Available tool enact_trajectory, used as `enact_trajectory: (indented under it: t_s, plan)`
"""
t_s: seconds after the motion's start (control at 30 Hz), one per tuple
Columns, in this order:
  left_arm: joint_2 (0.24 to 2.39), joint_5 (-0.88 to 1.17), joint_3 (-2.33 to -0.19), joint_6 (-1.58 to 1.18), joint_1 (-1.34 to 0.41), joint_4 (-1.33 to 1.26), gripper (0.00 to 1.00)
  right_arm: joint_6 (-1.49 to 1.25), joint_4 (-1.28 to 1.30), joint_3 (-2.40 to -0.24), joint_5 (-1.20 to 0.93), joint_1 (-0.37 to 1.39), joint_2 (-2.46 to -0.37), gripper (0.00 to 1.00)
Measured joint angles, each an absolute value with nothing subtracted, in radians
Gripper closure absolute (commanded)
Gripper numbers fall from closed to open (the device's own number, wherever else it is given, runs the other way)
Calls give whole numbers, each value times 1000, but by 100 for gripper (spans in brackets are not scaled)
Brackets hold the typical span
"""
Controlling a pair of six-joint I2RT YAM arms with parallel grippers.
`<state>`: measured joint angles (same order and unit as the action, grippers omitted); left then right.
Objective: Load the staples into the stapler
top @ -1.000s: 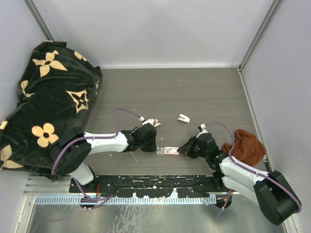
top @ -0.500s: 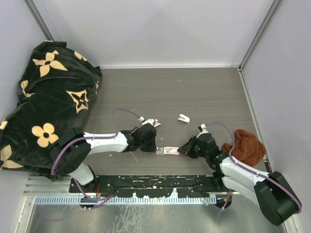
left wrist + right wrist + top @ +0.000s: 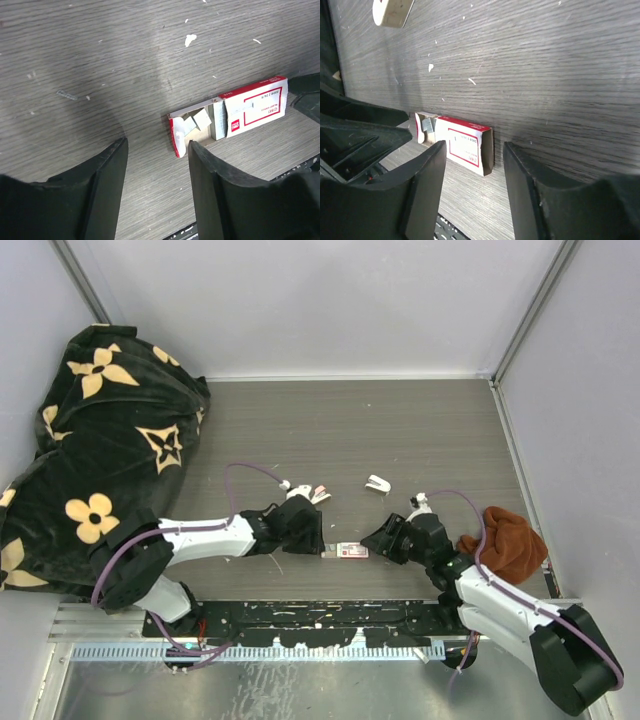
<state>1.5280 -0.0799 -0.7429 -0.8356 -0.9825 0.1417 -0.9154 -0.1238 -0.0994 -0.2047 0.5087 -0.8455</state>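
Staple box (image 3: 350,551) flat on the table (image 3: 400,430) in the overhead view, my left gripper (image 3: 321,546) just off one end and my right gripper (image 3: 374,544) just off the other, so I'm bracketing it from both sides. A white stapler (image 3: 377,484) waits beyond the box, well apart from it.

Left wrist now: fingers (image 3: 107,190) spread wide, nothing in them. The box sits just ahead with its tan tray (image 3: 192,132) slid out toward me and a silvery staple strip (image 3: 218,119) showing at the sleeve's mouth. That open end faces this hand, I'd say so it can pick the strip out.

Right wrist: fingers (image 3: 422,195) wide too, empty, with the box's hollow end lined up between them, likely to pin the sleeve.
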Motion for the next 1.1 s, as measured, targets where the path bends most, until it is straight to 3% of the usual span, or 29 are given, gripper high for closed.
enact_trajectory:
  t_s: [0.17,0.53,0.7,1.0,1.1]
  plan:
    - [1464,-121,-722,-819,-982,171,23,-904,-63,-108,-169,509,-775,30]
    - [1205,-208,-715,-705,-939,276,10,-780,162,-224,-64,509,-693,22]
    - [1200,-155,-776,-581,-847,299,8,-723,173,-269,-14,509,-690,21]
    - [1483,13,-920,-318,-694,184,12,-704,161,-268,-2,509,-654,21]
    - [1556,41,-956,-252,-686,158,17,-705,154,-260,-2,509,-633,21]
